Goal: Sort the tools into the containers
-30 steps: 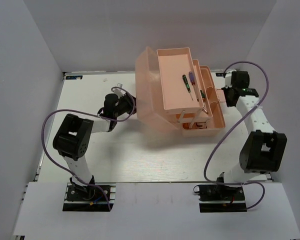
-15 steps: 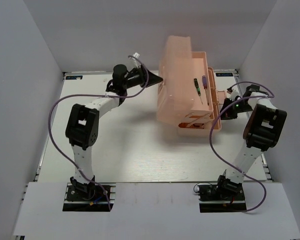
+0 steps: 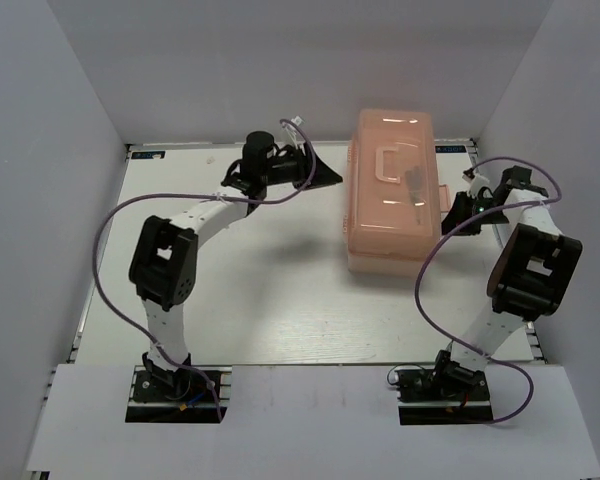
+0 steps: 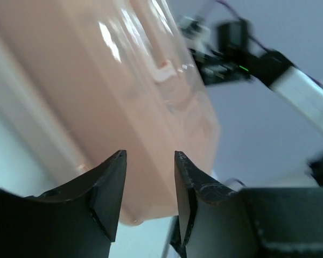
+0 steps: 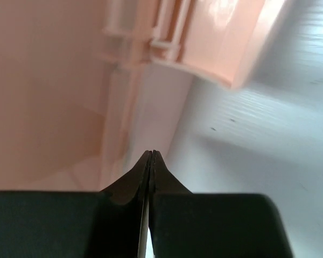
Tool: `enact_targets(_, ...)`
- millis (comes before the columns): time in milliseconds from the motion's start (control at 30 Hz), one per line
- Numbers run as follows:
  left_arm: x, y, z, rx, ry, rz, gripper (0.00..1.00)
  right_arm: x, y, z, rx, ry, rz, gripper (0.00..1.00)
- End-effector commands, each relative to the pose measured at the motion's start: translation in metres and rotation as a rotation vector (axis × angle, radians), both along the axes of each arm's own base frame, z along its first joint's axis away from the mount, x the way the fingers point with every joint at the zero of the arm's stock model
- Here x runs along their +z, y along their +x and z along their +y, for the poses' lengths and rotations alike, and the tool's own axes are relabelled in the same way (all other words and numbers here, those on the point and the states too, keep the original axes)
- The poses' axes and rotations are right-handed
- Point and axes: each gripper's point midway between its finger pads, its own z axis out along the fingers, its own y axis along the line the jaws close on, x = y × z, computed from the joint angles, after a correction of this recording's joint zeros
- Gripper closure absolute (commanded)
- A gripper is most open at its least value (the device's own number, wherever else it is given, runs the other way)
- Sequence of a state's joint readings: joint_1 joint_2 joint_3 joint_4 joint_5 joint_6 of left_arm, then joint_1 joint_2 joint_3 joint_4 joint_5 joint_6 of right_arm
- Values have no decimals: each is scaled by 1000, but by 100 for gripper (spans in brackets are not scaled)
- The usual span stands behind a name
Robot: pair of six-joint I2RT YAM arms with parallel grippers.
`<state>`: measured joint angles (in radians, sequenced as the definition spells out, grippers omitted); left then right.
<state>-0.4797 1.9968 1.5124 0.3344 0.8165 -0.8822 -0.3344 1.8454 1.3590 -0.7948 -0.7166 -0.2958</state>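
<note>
Though lid-down, toolbox (image 3: 380, 228) between left tool (image 4: 149, 157) and right tool (image 5: 151, 156).

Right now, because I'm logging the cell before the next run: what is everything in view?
toolbox: one, translucent salmon-pink, lid shut, on the far right part of the table
handle: one, same pink, on top of the lid
tools: dark shapes showing dimly through the lid, count cannot be told
table: one, white, under everything
cables: two, purple, one looping along each arm
left gripper: one, black, open, empty, at the toolbox's left side
right gripper: one, black, shut, empty, at the toolbox's right side
</note>
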Motion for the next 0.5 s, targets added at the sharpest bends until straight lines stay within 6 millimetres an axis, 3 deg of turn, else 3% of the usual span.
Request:
enact_targets(0,72,0,55,275,161,-243,48,37,7,-26,-68,-190,-174,100)
enact_targets(33,62,-4,59,299,207,-234,47,40,16,-37,-96,-260,-229,100)
enact_targets(100,40,-11,73,332,275,-203,47,63,24,-41,-111,-319,-311,100)
enact_targets(167,16,-14,77,332,316,-169,47,65,37,-44,-116,-355,-321,100)
enact_targets(200,-3,-21,73,303,337,-135,47,90,55,-46,-121,-376,-379,100)
enact_targets(233,-21,-24,69,265,345,-106,47,70,59,-47,-115,-368,-304,100)
enact_targets(267,-32,-25,66,245,348,-91,47,70,66,-46,-112,-369,-301,100)
enact_targets(300,-46,-32,61,212,356,-69,47,88,82,-41,-102,-380,-348,100)
enact_targets(333,-61,-41,56,177,361,-51,47,71,90,-38,-91,-364,-312,100)
enact_targets(400,-78,-49,52,158,376,-31,47,80,107,-24,-61,-366,-361,100)
enact_targets(467,-91,-62,55,139,396,-23,47,76,126,-10,-51,-343,-393,100)
